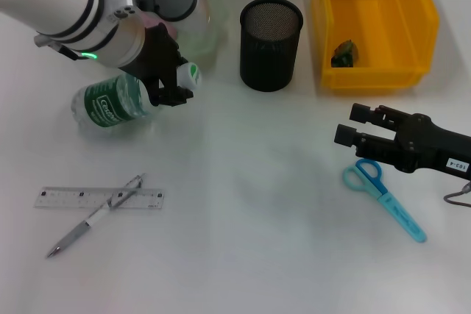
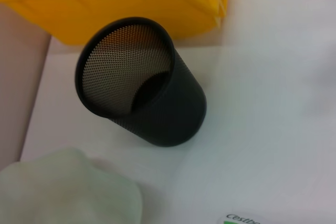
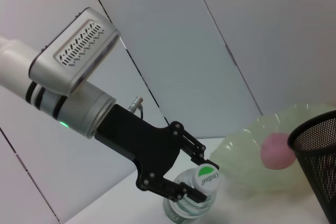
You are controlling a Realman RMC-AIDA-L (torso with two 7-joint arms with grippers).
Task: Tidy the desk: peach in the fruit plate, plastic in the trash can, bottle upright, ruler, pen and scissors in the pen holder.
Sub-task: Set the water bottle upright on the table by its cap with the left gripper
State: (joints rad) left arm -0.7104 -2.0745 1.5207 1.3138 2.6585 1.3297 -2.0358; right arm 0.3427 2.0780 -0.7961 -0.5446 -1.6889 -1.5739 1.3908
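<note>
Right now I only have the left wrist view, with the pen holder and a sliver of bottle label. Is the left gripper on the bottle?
Observer: Yes, the left gripper is closed round the neck of the bottle, just under the cap.
Operator: Is the peach in the plate?
Observer: Yes, the peach lies in the plate.
Operator: And the scissors?
Observer: The scissors lie flat on the table, next to the open right gripper.

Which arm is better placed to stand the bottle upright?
Left. Its claw is already shut on the neck of the tilted bottle near the fruit plate. The right claw rests far across the table, by the scissors.
</note>
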